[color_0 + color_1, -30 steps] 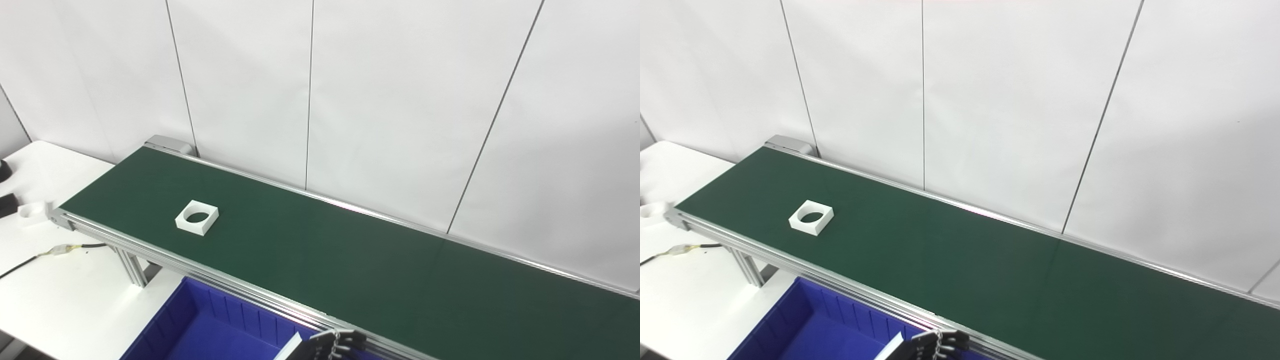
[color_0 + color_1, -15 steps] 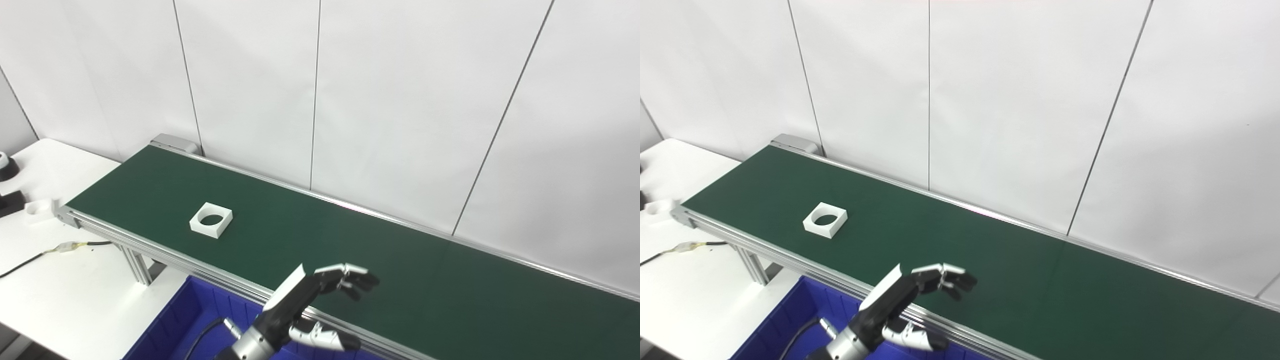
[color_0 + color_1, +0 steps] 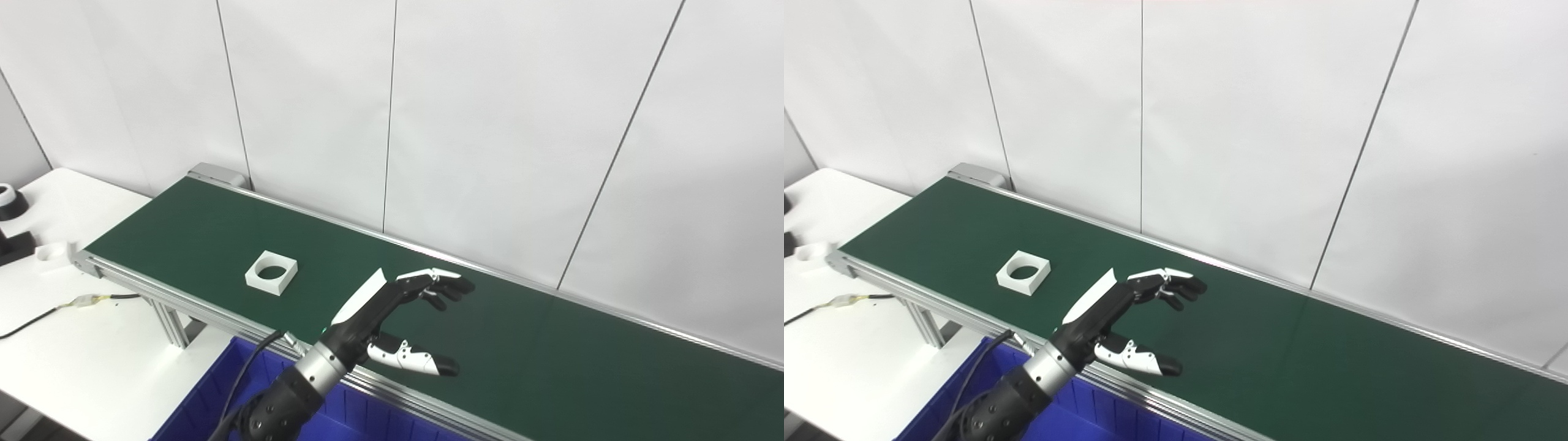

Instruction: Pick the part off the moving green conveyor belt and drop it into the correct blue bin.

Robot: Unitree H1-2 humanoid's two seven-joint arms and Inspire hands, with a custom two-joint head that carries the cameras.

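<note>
- Your left hand (image 3: 392, 318) hovers empty, fingers spread, over the belt (image 3: 551, 343) (reach step).
- Next, close around the white part (image 3: 271, 272) at its ten o'clock.

No readable text anywhere — no labels, brands, numbers or signs on any surface, near or far, left or right.

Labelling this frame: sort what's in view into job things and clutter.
Job: white square part with round hole; green conveyor belt; blue bin; left hand, open.

Clutter: small white piece, black items and cable on the white table.
</note>
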